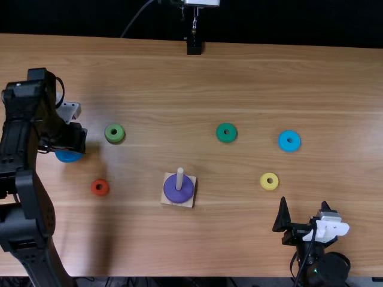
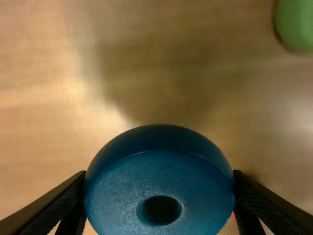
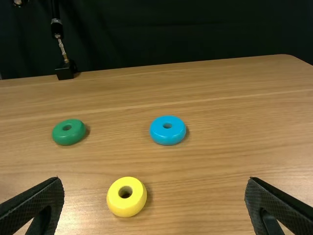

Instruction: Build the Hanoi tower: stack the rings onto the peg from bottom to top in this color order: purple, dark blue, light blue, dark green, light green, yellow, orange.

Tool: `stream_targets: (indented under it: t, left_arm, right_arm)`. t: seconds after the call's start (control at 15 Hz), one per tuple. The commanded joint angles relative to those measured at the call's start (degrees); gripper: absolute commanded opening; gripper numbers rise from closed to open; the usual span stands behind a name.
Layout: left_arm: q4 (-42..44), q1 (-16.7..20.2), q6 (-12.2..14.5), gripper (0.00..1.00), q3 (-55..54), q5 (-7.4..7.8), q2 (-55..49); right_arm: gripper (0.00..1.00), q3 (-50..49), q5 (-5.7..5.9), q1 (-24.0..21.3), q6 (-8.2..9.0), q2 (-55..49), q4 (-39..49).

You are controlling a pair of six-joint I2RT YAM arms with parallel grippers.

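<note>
The dark blue ring [image 2: 117, 200] is clamped in the left gripper [image 2: 160, 175], the right gripper [image 3: 154, 180] gapes empty, and the peg [image 1: 179, 178] holds the purple ring [image 1: 178, 194], six remaining.

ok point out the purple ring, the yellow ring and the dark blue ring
purple ring [image 1: 172, 190], top view, its upper face
yellow ring [image 3: 118, 198], right wrist view, its front
dark blue ring [image 2: 186, 198], left wrist view, its flat face

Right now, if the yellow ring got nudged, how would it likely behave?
The yellow ring lies flat, hole upward, so a push would probably slide it rather than roll it. Its thick, rounded body looks stiff. The glossy surface could be slightly slippery.
</note>
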Motion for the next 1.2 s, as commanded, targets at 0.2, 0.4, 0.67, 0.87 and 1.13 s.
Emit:
stream_targets:
  t: [0.2,0.4,0.67,0.87,1.13]
  left_arm:
    - [-7.7,-4.87,0.51,0.08,3.78,5.16,-8.68]
    - [-7.38,-11.02,-0.23,0.08,3.07,6.01,-14.66]
    - [-7.17,-20.25,-6.03,0.08,-0.27,6.01,-21.69]
    - [-7.49,-27.28,-10.46,0.08,0.17,6.01,-23.45]
    - [-7.59,-33.7,-14.78,0.08,1.93,6.01,-23.27]
  right_arm:
    - [1.0,-3.64,0.76,-0.55,-0.05,-1.06,-3.94]
    - [1.0,-3.64,0.76,-0.55,-0.05,-1.06,-3.94]
    - [1.0,-3.64,0.76,-0.55,-0.05,-1.06,-3.94]
    - [1.0,-3.64,0.76,-0.55,-0.05,-1.06,-3.94]
    - [1.0,-3.64,0.76,-0.55,-0.05,-1.06,-3.94]
